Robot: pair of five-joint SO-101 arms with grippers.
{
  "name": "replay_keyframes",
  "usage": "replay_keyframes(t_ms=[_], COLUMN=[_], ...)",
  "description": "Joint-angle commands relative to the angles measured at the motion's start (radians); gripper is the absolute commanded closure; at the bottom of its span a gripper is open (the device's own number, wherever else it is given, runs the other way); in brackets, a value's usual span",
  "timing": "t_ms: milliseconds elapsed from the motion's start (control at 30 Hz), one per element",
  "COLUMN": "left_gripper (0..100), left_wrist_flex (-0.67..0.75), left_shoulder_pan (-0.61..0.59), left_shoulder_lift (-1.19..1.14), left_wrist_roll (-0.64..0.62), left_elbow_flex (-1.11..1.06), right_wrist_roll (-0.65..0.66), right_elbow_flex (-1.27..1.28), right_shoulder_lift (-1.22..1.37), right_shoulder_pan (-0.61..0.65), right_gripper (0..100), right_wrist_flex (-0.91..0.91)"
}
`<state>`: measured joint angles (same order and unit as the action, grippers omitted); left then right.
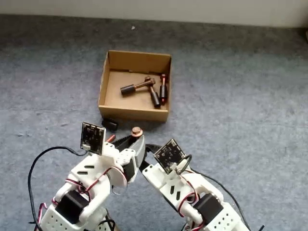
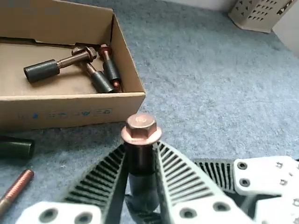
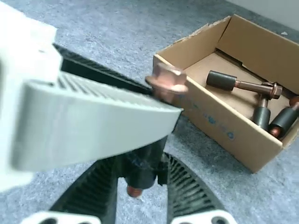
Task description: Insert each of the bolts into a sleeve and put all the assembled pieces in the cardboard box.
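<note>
Here the left gripper (image 2: 141,150) is closed on a bolt (image 2: 141,128), with its two fingers pressed to the shank just below the copper head. The bolt stands nearly upright with the head on top. Its lower part sits inside a dark sleeve (image 3: 140,170), and the copper tip of the bolt comes out of the sleeve's bottom end. The right gripper (image 3: 140,161) is closed on this sleeve from below, one black finger on each side. So both grippers hold the same piece, above the grey desk (image 1: 240,120) and just in front of the cardboard box (image 1: 132,111).

The box lies open at the top. Inside it are three assembled pieces (image 1: 136,87), lying flat near the right wall, two of them crossing each other.

Outside the box, close to its front wall, a spare sleeve (image 1: 109,124) lies on its side. Near it a spare bolt (image 2: 14,191) lies on the desk, and part of it is hidden under the left arm.
</note>
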<state>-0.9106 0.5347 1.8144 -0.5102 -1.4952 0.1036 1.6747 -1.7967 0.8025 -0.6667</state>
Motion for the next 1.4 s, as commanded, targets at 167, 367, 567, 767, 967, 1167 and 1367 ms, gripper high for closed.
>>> replay_keyframes(t_ms=[167,367,567,767,967,1167,1367], left_gripper=[86,74,74,74,74,74,81], left_wrist_flex=[-0.091,-0.193,-0.199,-0.201,-0.199,-0.203,-0.203], left_shoulder_pan=[0.021,0.021,0.012,-0.079,-0.3,-0.414,-0.545], left_shoulder_lift=[0.001,0.001,0.002,0.004,0.004,0.002,0.002], left_wrist_roll=[0.014,0.009,0.008,0.006,0.005,0.006,0.015], left_elbow_flex=[-0.001,0.047,0.059,0.114,0.205,0.209,0.182], right_wrist_roll=[0.002,0.002,0.002,0.002,0.002,0.002,0.002], right_elbow_flex=[0.15,0.15,0.15,0.15,0.15,0.15,0.15], right_shoulder_lift=[-0.015,-0.015,-0.015,-0.015,-0.013,-0.004,-0.004], right_shoulder_pan=[-0.085,-0.085,-0.087,-0.088,-0.16,-0.248,-0.306], right_gripper=[99.4,99.4,99.4,99.4,99.4,99.4,99.4], right_wrist_flex=[0.077,0.077,0.076,0.073,0.071,0.07,0.07])
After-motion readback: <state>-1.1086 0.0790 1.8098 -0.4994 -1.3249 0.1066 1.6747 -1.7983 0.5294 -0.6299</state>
